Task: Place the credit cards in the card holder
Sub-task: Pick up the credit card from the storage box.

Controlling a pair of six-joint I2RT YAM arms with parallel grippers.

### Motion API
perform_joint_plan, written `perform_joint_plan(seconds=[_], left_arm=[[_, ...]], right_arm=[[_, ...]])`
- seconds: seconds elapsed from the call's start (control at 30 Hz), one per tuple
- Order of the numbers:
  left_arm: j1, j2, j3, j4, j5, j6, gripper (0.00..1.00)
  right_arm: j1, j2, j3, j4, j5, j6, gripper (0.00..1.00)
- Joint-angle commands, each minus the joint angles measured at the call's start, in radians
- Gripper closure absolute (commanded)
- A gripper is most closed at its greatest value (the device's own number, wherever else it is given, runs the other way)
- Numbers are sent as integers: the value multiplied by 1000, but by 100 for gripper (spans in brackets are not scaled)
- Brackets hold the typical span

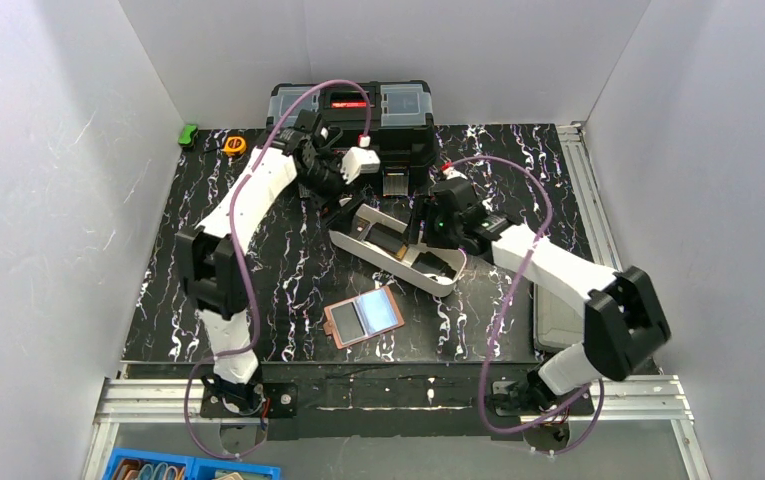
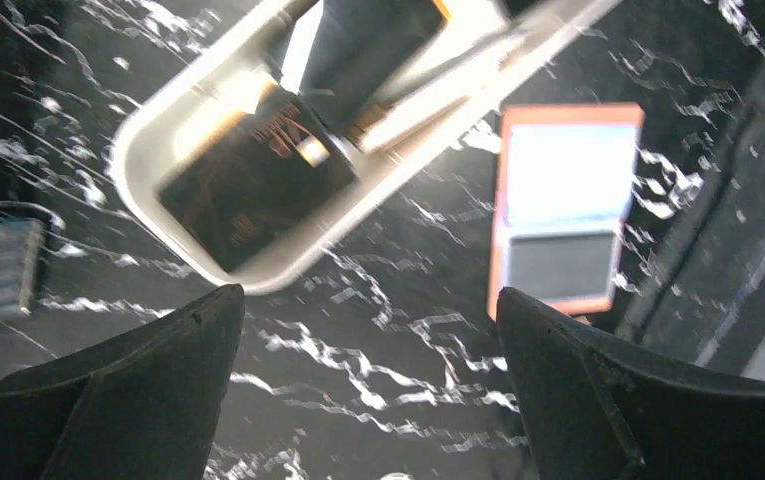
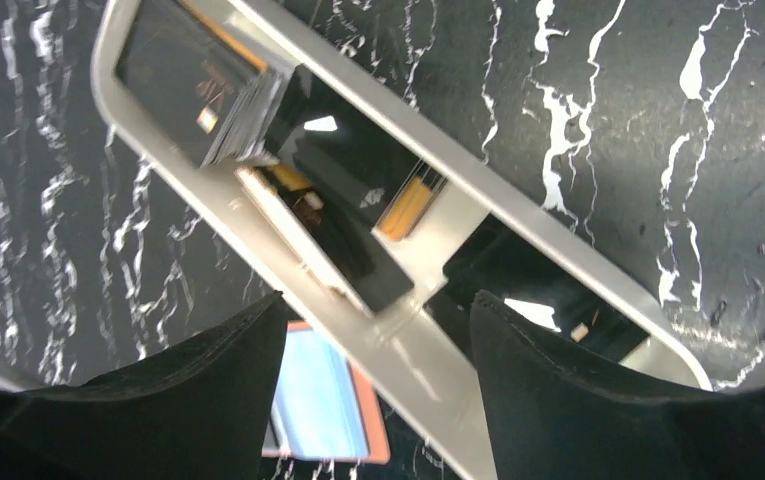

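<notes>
- L gripper (image 2: 368, 295): jaws wide apart, nothing btwn them. It hangs over the far-left end of the tray (image 2: 138, 150).
- R gripper (image 3: 378, 300): jaws spread too, empty, above the tray's middle.
- Wallet (image 1: 363, 316) lies open & flat on the table (image 1: 258, 300), toward the near edge from both grippers. It's near the tray, not touching, w/ a pale card (image 1: 378, 311) showing on it.
- Orange card (image 3: 408, 207) stands on edge in the tray's middle, right under R gripper, so R arm looks nearer for it.
- Tray's long axis runs diagonal, far-left to near-right; card edge lies roughly across it.
- In the way: dark blocks (image 3: 193, 70) crowd the card, plus the tray wall. Toolbox (image 1: 353, 110) sits at the back, well apart.
</notes>
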Motion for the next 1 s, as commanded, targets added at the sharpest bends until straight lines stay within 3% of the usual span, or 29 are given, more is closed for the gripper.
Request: perform_joint_plan(seconds=[0.0, 0.17, 0.47, 0.97], left_arm=[[-1, 127, 141, 32, 35, -14, 2], [-15, 185, 160, 131, -12, -8, 2], [-110, 142, -51, 492, -133, 18, 2], [-200, 108, -213, 701, -231, 108, 2]], right_arm=[[1, 97, 85, 6, 19, 8, 27], [1, 121, 56, 72, -8, 51, 31], [1, 196, -27, 190, 6, 159, 36], [1, 189, -175, 433, -14, 284, 37]])
